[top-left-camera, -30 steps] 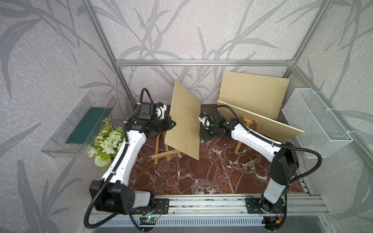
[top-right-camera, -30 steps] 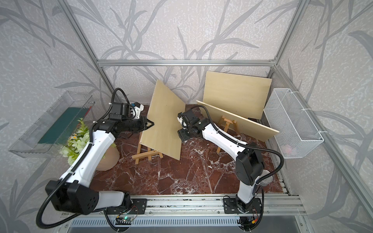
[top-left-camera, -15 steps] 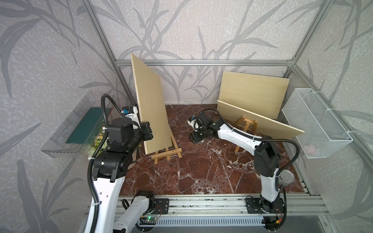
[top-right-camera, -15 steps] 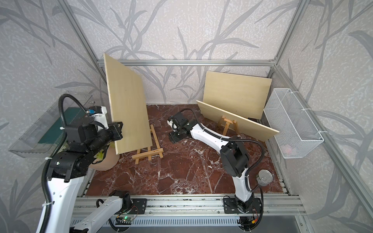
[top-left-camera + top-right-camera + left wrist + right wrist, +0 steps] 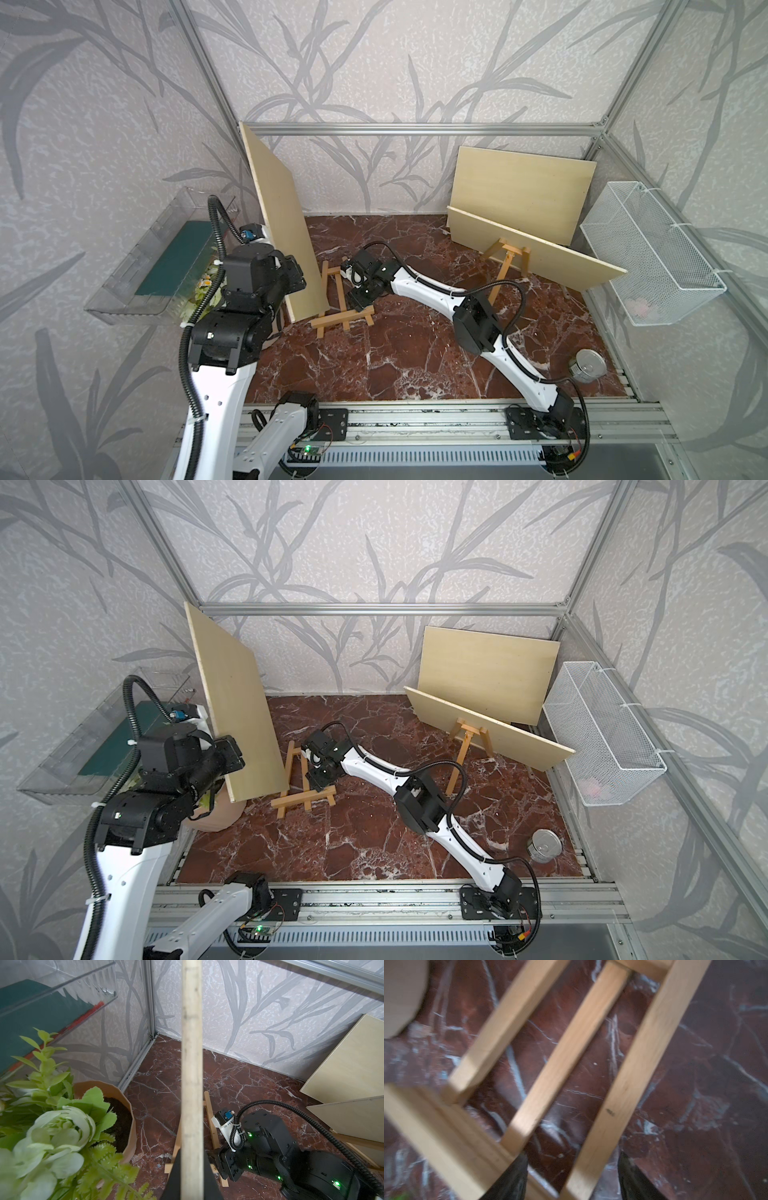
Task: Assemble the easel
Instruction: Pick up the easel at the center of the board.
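A pale wooden board [image 5: 282, 232] [image 5: 237, 712] stands nearly upright at the left, its lower edge just left of the small wooden easel [image 5: 336, 299] [image 5: 305, 783] on the marble floor. My left gripper [image 5: 296, 275] [image 5: 191, 1167] is shut on the board's edge [image 5: 191, 1064]. My right gripper [image 5: 360, 305] [image 5: 573, 1169] hangs open low over the easel. In the right wrist view its dark fingers [image 5: 512, 1178] straddle one side rail of the easel [image 5: 571, 1059] without closing on it.
A second easel [image 5: 509, 259] at the back right carries a long board [image 5: 536, 253]; another board [image 5: 519, 195] leans on the back wall. A wire basket [image 5: 652, 253] hangs right, a tin can [image 5: 588, 365] stands front right. A potted plant [image 5: 116, 1105] and a clear bin [image 5: 162, 257] sit left.
My left arm has swung the board up and to the left, off the easel's front. My right gripper has moved left and down onto the easel.
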Controlling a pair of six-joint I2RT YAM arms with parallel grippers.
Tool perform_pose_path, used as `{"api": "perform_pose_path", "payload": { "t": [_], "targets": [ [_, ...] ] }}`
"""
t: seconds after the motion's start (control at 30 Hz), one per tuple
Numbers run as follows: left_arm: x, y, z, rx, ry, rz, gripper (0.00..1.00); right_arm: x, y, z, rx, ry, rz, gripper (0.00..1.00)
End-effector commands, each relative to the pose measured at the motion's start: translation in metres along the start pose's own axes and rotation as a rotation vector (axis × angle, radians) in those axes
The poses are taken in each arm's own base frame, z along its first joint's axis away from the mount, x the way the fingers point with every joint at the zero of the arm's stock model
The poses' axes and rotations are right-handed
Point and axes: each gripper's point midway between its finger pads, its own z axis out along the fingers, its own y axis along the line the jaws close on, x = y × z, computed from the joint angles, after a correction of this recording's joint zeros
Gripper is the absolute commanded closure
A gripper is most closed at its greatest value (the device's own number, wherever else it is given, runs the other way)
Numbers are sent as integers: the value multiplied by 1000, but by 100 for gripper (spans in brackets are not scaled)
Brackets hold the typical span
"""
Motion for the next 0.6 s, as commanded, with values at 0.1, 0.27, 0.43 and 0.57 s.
{"api": "perform_pose_path", "payload": {
  "t": [0.1,0.27,0.43,0.57],
  "targets": [
    [-79,-18,-41,112,-297,-95,100,32,-35,25,167,118,14,34],
    [-73,-25,-31,135,-263,-92,100,36,-49,31,246,125,11,47],
    [-83,-31,-36,182,-315,-129,100,29,-60,16,292,106,54,75],
    [-101,-28,-55,200,-419,-176,100,12,-69,-16,278,64,120,86]
  ]
}}
